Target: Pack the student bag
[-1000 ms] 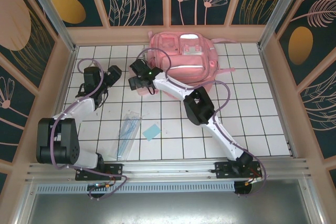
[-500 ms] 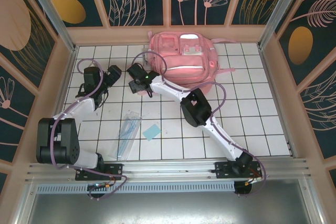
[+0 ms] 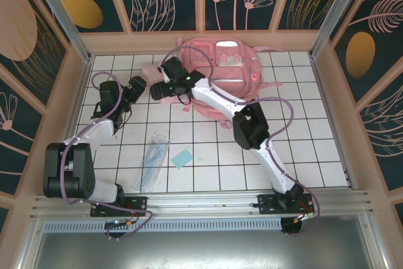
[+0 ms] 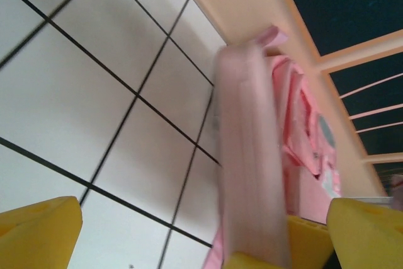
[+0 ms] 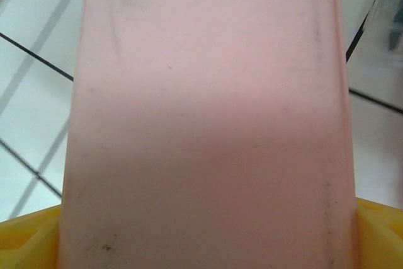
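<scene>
The large soft pink backpack (image 3: pixel 223 67) lies flat at the back of the white tiled table (image 3: pixel 302 143), with its glossy front pockets facing up. The right gripper (image 3: pixel 158 90) hangs just off the backpack's left edge, and its arm crosses the backpack's near-left corner, so it is the nearer of the two. Its yellow fingers clamp a small flat pink rectangular case (image 5: pixel 208 111) across the width. The case's long axis runs out away from the wrist. The backpack sits just to that gripper's right, but I cannot tell which compartment is open. The left gripper (image 3: pixel 136 85), further left of the backpack, is spread wide and holds nothing. It faces the case's thin edge.
</scene>
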Motion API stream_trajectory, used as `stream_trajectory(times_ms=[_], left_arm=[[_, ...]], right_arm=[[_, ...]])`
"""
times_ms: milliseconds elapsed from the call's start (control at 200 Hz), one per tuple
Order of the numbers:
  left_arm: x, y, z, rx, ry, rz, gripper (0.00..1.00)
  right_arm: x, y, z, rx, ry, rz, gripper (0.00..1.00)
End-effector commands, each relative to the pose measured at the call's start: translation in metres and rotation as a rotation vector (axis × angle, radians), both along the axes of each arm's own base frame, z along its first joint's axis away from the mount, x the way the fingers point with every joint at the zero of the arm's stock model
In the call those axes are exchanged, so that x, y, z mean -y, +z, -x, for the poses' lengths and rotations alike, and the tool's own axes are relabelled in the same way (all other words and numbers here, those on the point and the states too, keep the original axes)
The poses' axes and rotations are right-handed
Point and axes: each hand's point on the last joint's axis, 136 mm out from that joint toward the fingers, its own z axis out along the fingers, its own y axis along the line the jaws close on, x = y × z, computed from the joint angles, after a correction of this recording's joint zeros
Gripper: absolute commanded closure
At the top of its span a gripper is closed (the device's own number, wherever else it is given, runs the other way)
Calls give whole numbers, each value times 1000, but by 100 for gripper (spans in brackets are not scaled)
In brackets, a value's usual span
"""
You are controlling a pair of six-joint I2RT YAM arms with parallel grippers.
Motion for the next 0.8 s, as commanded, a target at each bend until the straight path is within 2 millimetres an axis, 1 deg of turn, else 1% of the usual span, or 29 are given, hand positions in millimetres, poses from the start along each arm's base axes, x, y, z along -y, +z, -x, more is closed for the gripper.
stream_trajectory(times_ms=[0,85,200,300,370,460,565,630,705,796], left_arm=[[12,17,-5,79,-22,132,1],[18,22,-10,110,-34,203,1],[22,35,-15,167,-47,277,1],[22,48,-15,219,-44,305,1],[22,52,-16,235,-46,310,1],[28,48,-19,223,-69,322,2],[38,31,-21,175,-96,336,5],[43,18,-20,139,-102,339,6],[48,8,-21,114,-107,341,6],[55,7,-25,115,-123,354,8]], right_arm=[[-7,46,9,-7,53,-161,31],[-6,48,13,-17,63,-172,31],[-4,47,17,-22,72,-174,31],[-1,46,20,-29,74,-173,31],[-2,47,24,-37,87,-184,31],[-4,52,31,-36,113,-212,31],[-2,59,35,-29,125,-225,32],[0,60,37,-24,126,-223,32],[1,62,42,-20,136,-224,32],[0,62,49,-18,157,-223,32]])
